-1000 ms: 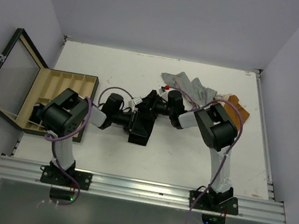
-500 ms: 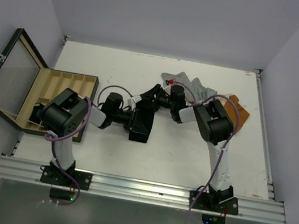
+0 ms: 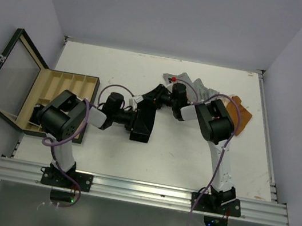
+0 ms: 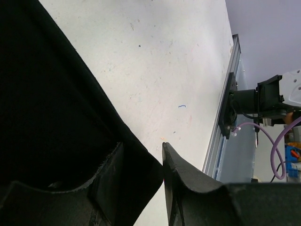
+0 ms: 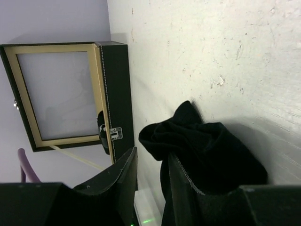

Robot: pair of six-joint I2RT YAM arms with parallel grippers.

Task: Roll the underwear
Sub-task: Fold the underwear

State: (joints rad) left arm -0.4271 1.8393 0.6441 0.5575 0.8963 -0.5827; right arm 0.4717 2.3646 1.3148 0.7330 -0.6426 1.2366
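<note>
At the near edge of the white surface [image 3: 190, 154], both arms reached inward to the middle. The left gripper [image 4: 141, 155] was opening at the edge of the black underwear [image 3: 142, 122], its cloth partly filling the gap between the fingers. This garment lay on the surface between the two arms. Just beyond it, the right gripper [image 5: 153, 155] straddled a bunched fold of the same cloth with its jaws close together; whether it had actually pinched the fold I cannot tell. Farther back lay the grey striped underwear [image 3: 197, 87], with the orange-brown underwear [image 3: 240, 115] to its right. At the left edge sat the wooden box [image 3: 93, 96], its glass lid [image 3: 9, 75] open.
</note>
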